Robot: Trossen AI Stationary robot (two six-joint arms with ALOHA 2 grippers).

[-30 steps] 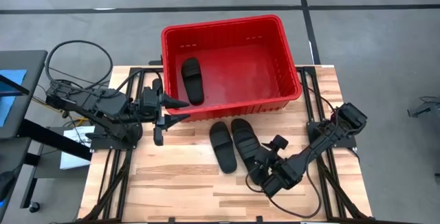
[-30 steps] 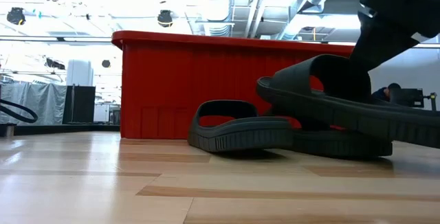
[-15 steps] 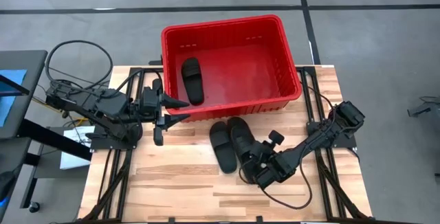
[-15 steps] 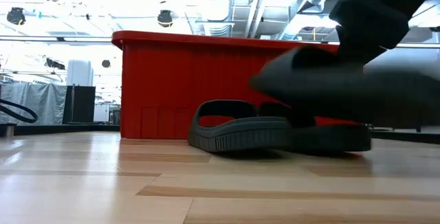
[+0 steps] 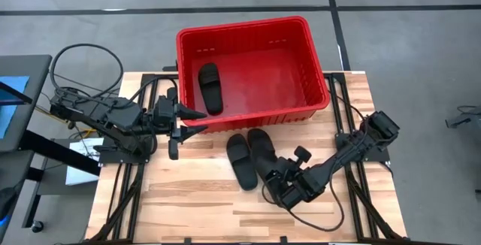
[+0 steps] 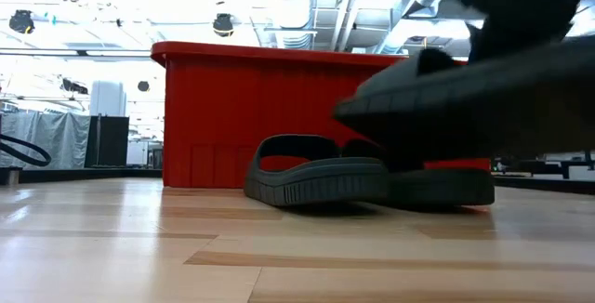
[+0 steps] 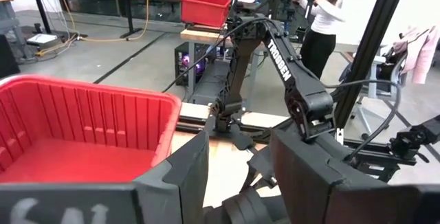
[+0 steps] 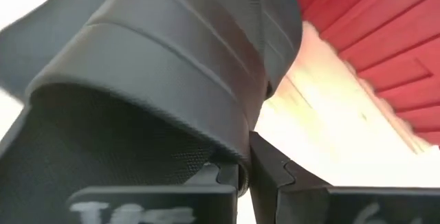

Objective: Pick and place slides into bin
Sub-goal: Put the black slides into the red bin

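The red bin [image 5: 316, 65] stands at the table's far middle with one black slide [image 5: 210, 87] lying on its floor. Two more slides [image 5: 240, 161] [image 5: 263, 149] lie side by side on their soles on the table just in front of the bin. My right gripper [image 5: 284, 189] is shut on another slide [image 6: 465, 98], which is in the air near them; in the high view the arm mostly hides it. My left gripper [image 5: 197, 121] is open and empty by the bin's near left corner. My right gripper pinches the slide between its two fingers [image 8: 218, 176] at the side edge of the wide ribbed strap [image 8: 206, 66]. It comes from above, slanting from the table's right near side. The slide is lifted clear of the table and roughly level, above the two lying slides.
The bin's near wall [image 6: 279, 117] rises right behind the two lying slides. Bare wood lies toward the table's near edge [image 5: 195, 207]. A person [image 7: 330, 18] and another red bin [image 7: 205, 9] are in the room beyond the table.
My right gripper has hardly moved. The slide, which drooped at its right end, is now raised clear and near level. The two slides on the table have shifted slightly toward the left.
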